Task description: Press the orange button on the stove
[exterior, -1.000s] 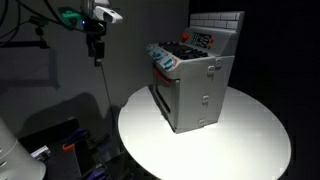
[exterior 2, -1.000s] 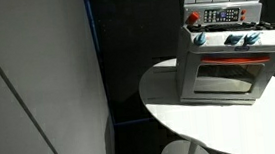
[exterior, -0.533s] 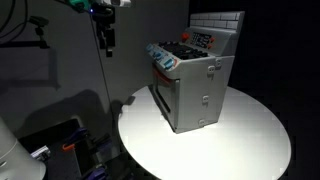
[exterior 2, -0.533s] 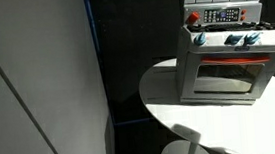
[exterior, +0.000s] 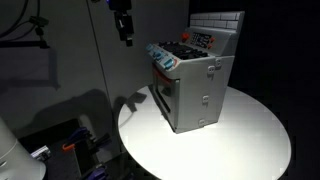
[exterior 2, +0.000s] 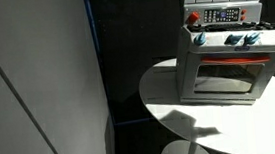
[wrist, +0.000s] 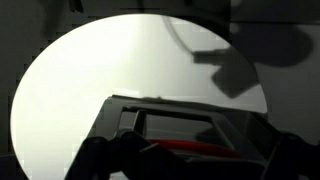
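Note:
The grey toy stove [exterior: 197, 95] stands on a round white table [exterior: 245, 145] and shows in both exterior views [exterior 2: 224, 76]. It has a white tiled back panel, a dark cooktop and coloured knobs. A small orange-red button [exterior 2: 194, 19] sits at the end of its control panel [exterior: 184, 37]. My gripper [exterior: 126, 36] hangs high in the air beside the stove, off the table's edge, touching nothing. In the wrist view its fingers [wrist: 190, 165] are dark shapes set apart, with the stove's oven door [wrist: 175, 125] below them.
A grey wall panel [exterior 2: 38, 86] fills one side. Dark clutter with cables [exterior: 60, 145] lies on the floor beside the table. The arm's shadow falls on the tabletop [wrist: 235, 60].
My gripper has moved sideways toward the stove and upward. Its shadow now reaches the table's edge. The stove has not moved.

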Motion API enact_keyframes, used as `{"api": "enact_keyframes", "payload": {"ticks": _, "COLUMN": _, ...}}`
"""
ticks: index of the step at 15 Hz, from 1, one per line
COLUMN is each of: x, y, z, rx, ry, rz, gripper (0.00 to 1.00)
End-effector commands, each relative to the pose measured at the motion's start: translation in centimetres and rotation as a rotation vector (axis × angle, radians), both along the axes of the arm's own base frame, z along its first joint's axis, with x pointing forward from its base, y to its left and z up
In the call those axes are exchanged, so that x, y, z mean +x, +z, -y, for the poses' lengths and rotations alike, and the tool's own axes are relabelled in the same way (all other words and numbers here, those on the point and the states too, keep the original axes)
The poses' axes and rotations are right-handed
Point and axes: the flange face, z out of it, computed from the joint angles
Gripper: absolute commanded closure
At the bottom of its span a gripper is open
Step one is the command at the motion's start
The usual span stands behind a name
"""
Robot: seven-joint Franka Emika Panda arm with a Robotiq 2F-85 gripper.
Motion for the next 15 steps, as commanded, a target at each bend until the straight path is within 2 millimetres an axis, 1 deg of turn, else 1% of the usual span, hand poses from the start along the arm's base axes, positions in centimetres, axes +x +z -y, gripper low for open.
{"api": "enact_keyframes", "payload": {"ticks": 1, "x": 2.5, "y": 1.0, "z": 1.6, "rx": -0.054, "ry": -0.079, "rz": 0.064, "gripper": 0.00}}
{"api": "enact_keyframes", "payload": {"ticks": 5, "x": 4.1, "y": 1.2, "z": 3.5, "rx": -0.126, "ry": -0.147, "rz": 0.133, "gripper": 0.00}}
{"api": "enact_keyframes", "payload": {"ticks": 8, "x": 4.8, "y": 1.1, "z": 4.3, "rx": -0.158, "ry": -0.186, "rz": 0.153, "gripper": 0.00}}
{"api": "enact_keyframes", "payload": {"ticks": 11, "x": 4.9, "y": 1.1, "z": 4.2, "rx": -0.168, "ry": -0.191, "rz": 0.149, "gripper": 0.00}}
{"api": "enact_keyframes", "payload": {"ticks": 12, "x": 4.2, "y": 0.3, "z": 4.2, "rx": -0.156, "ry": -0.172, "rz": 0.142, "gripper": 0.00}}
{"api": "enact_keyframes", "payload": {"ticks": 15, "x": 4.3, "y": 0.4, "z": 4.2, "rx": -0.155, "ry": -0.172, "rz": 0.144, "gripper": 0.00}}
